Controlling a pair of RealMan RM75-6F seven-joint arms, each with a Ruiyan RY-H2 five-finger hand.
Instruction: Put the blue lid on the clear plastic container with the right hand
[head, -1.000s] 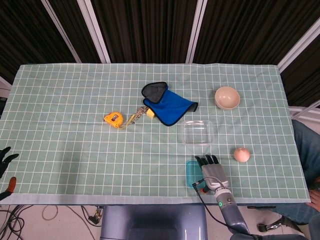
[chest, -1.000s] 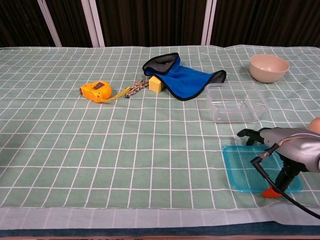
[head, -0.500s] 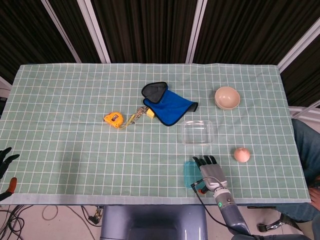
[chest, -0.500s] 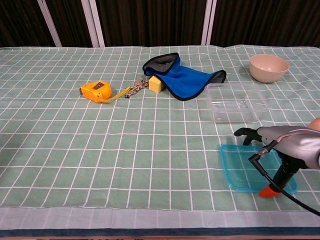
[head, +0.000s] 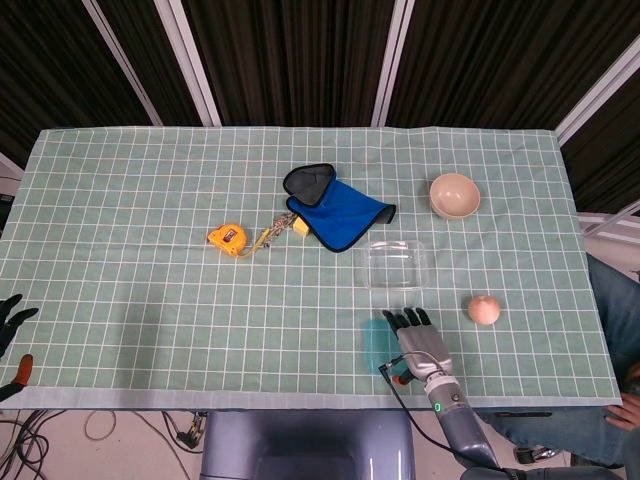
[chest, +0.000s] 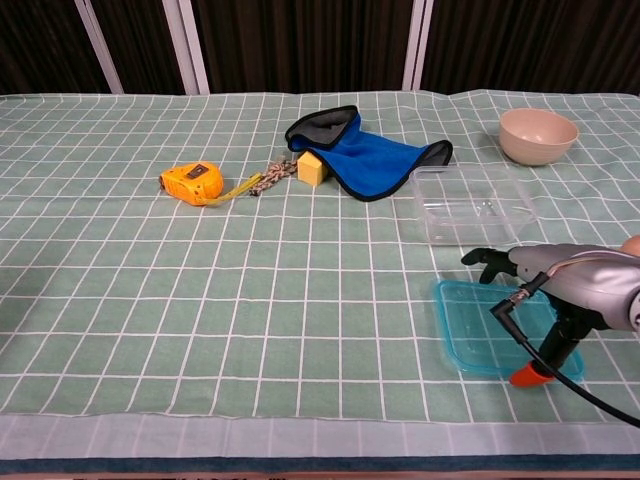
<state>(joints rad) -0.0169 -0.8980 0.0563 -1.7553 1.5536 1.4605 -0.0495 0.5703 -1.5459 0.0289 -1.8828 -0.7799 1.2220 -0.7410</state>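
Under the right hand (chest: 560, 275) is the lid (chest: 480, 330), just coming up off the cloth (chest: 250, 280). Across the last second the lid has shifted leftward and a little away from the table's near edge, and the hand has travelled with it, so the two have moved as one. I take that to mean the hand grips the lid by its edges and is starting to lift it. Its fingers (chest: 485, 258) reach forward, spread over the lid's far edge; the orange-tipped thumb (or so it looks) comes down at the lid's near right corner.

Ahead of the fingertips, just beyond the lid, stands the container (chest: 470, 205), open and upright. Nothing lies between them. To the right of the fingers sits a peach ball (head: 484, 309), near enough to mind on a sideways swing. Behind the palm the table edge is close, so moving backward has little room. Far off to the left, the left hand (head: 12, 318) hangs beside the table, fingers apart, holding nothing.
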